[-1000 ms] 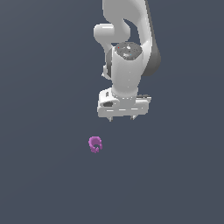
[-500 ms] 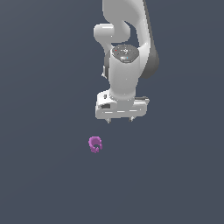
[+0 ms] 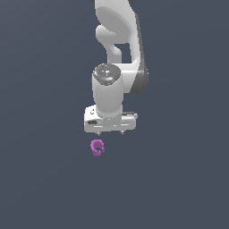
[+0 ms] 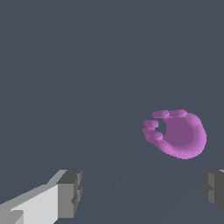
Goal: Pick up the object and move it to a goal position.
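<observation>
The object (image 3: pixel 97 147) is a tiny magenta-purple curled lump lying on the dark grey floor, a little below my white gripper (image 3: pixel 110 133) in the exterior view and slightly toward that view's left. The gripper is open, its two short fingertips (image 3: pixel 99 132) pointing down, with nothing between them. In the wrist view the object (image 4: pixel 177 133) shows large, lying ahead of the gap between the two grey finger pads (image 4: pixel 70 193), nearer the other pad (image 4: pixel 213 189). The gripper (image 4: pixel 140 192) does not touch it.
A plain dark grey surface fills both views. The white arm (image 3: pixel 118 49) rises above the gripper in the exterior view. No other objects or edges show.
The gripper has moved toward the exterior view's left and come lower, closing in on the object. The object has not moved.
</observation>
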